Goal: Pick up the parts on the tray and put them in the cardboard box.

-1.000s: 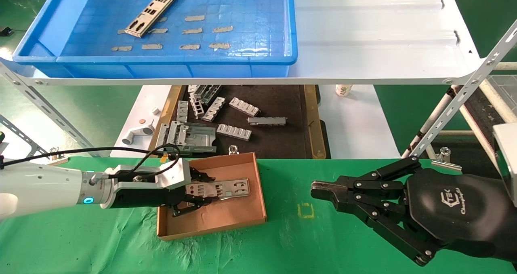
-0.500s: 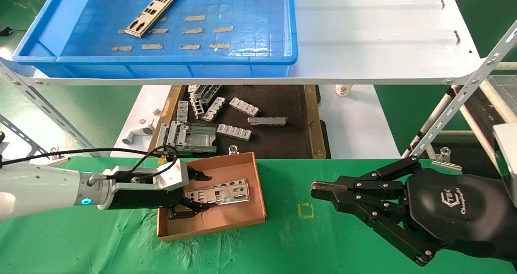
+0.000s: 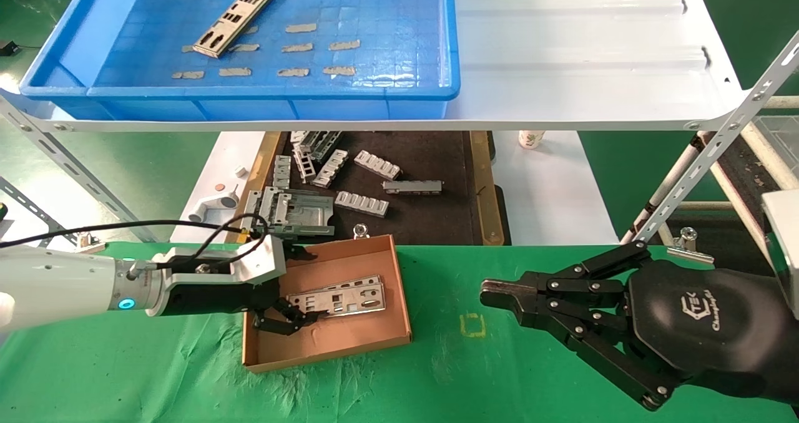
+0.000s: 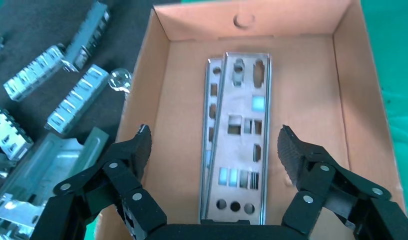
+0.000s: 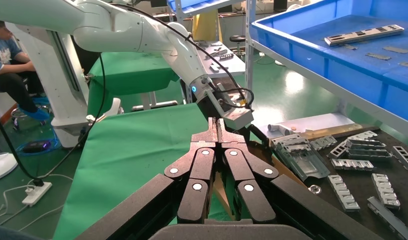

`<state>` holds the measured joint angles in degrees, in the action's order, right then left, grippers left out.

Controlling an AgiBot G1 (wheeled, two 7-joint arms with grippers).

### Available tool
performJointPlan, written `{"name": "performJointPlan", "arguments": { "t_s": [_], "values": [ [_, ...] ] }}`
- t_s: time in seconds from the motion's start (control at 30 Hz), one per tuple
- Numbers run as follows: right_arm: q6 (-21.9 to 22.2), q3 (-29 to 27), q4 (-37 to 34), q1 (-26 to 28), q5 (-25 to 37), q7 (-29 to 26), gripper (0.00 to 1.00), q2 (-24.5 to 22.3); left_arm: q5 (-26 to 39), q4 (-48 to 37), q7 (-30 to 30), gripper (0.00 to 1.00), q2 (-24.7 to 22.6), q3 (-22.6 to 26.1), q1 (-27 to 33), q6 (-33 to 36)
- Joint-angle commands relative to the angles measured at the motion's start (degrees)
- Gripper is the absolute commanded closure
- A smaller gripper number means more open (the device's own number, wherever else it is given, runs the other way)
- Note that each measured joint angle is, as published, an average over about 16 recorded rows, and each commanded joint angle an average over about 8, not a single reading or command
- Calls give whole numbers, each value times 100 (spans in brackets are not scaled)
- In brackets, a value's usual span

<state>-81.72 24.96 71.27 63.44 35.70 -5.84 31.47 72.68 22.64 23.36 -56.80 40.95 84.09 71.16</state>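
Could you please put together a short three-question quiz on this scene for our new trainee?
1. True or false: the left gripper is shut on a plate.
2. How many plates lie in the cardboard box? A) none B) two C) four
3. Where does the remaining plate lie?

Key:
1. False: its jaws stand open on either side of the plates, touching neither.
2. B: two, one partly overlapping the other.
3. In the blue tray on the white shelf; the right gripper waits shut over the green cloth.

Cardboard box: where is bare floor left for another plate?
In the cardboard box, bare floor lies either side of the two stacked plates, wider toward the near wall. The open left gripper crowds the box's left end.
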Motion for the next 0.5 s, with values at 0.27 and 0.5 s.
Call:
{"name": "performJointPlan", "arguments": {
  "t_s": [0.27, 0.5],
  "values": [
    [0, 0, 0, 0, 0, 0, 79, 0, -529, 88, -310, 0, 247, -267, 77, 652],
    [0, 0, 0, 0, 0, 0, 2, 0, -1125, 330, -855, 0, 535, -552, 120, 1327]
  ]
}}
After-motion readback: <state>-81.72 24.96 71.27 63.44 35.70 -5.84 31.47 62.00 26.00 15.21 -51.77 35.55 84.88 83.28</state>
